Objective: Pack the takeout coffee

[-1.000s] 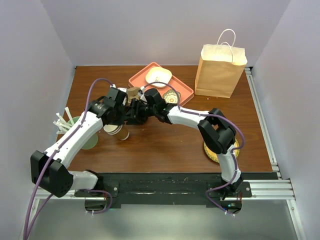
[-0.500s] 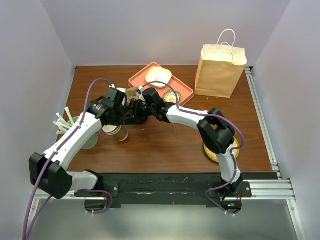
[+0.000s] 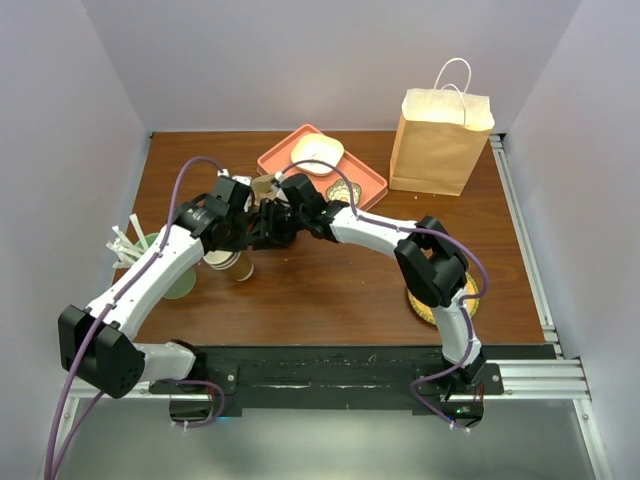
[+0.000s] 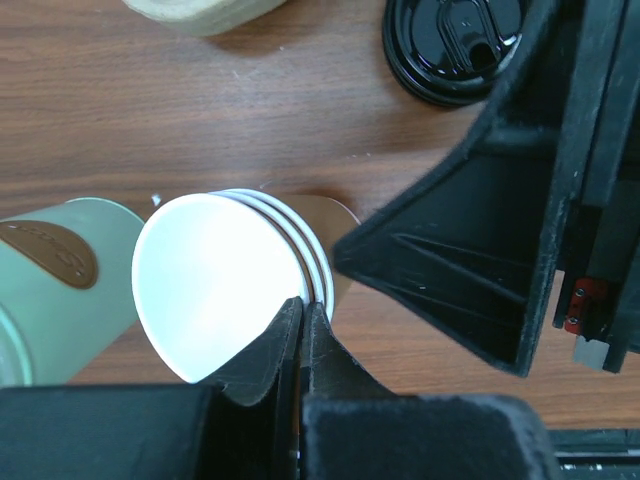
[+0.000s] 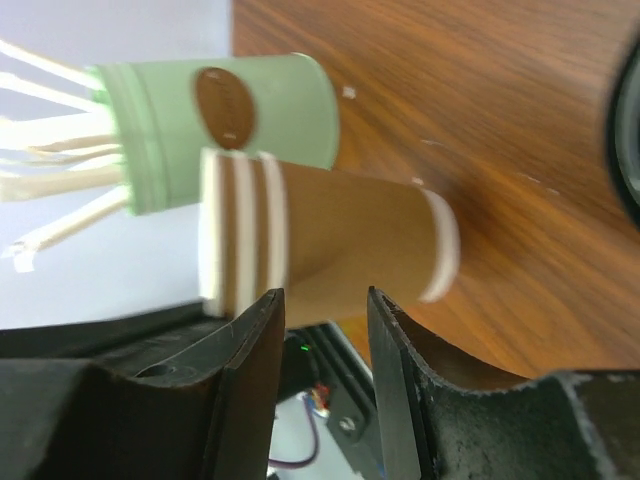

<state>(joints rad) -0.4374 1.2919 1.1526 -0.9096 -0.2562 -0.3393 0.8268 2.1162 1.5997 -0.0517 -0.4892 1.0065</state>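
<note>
Left end effector (image 4: 303, 305) is pinched tight on the rim of a stack of lidless cups (image 4: 215, 290) in the counter's (image 3: 330, 290) left half. Right end effector (image 5: 322, 297), fingers partly apart, sits at the stack's brown side. The takeout coffee cannot be made out for sure; only a round black lid (image 4: 455, 45) shows just beyond the stack.

left pincer (image 4: 301, 310) pinched shut, right pincer (image 5: 322, 305) parted.

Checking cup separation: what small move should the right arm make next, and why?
Probably ease the right pincer forward and close it on the outer wall of the nested cups, ready to pull one free. The left pincer is shut on their rim, three rims showing, while the right's jaws stand apart beside them.
</note>
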